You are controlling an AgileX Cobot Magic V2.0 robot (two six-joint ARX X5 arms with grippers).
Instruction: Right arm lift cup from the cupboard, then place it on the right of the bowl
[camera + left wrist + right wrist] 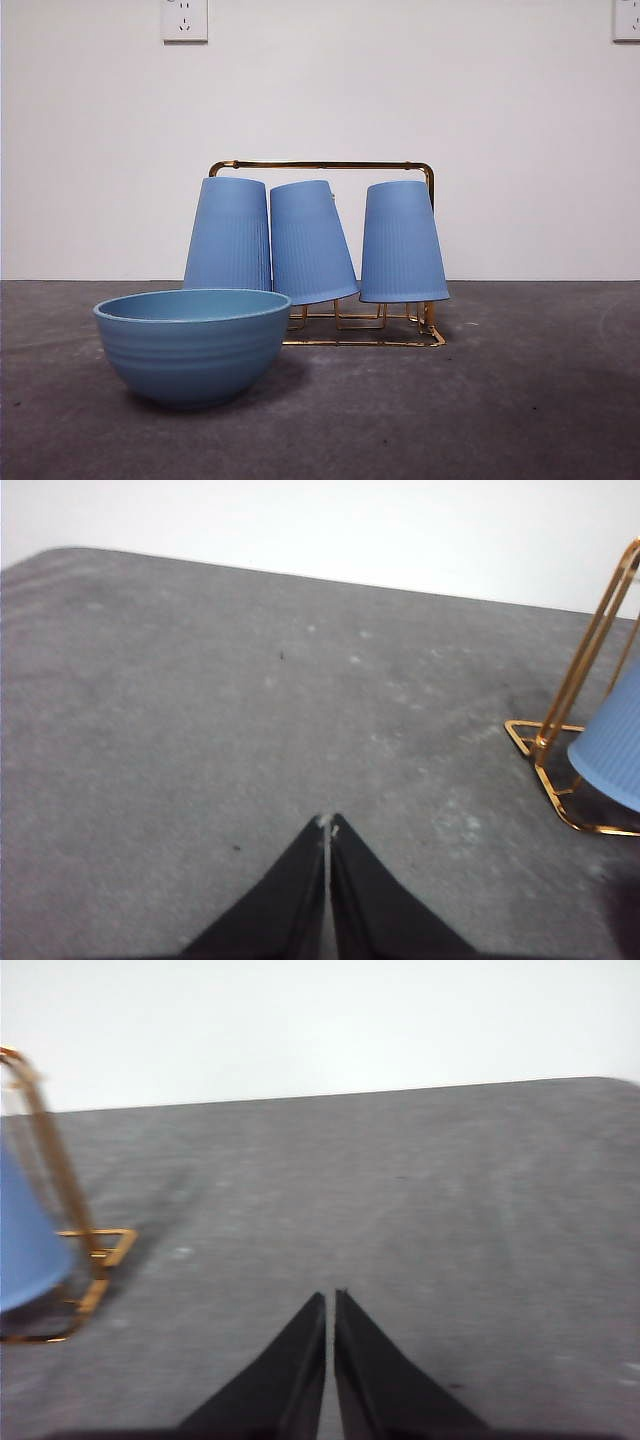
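Three tall ribbed blue cups hang upside down on the gold wire cupboard (pixel 322 166): one on the left (pixel 229 236), one in the middle (pixel 311 242), one on the right (pixel 402 243). The wide blue bowl (pixel 192 344) stands in front of the left cup. No arm shows in the front view. My right gripper (pixel 329 1297) is shut and empty over bare table, with the cupboard's end (pixel 62 1190) and a blue cup (pixel 25 1235) off to one side. My left gripper (pixel 328 822) is shut and empty, with the cupboard's other end (pixel 585 665) and a cup's rim (pixel 612 745) to its side.
The dark grey table (pixel 520 400) runs to a white wall with two sockets (pixel 184 19) high up. Bare table surface lies to the right of the bowl and in front of the cupboard.
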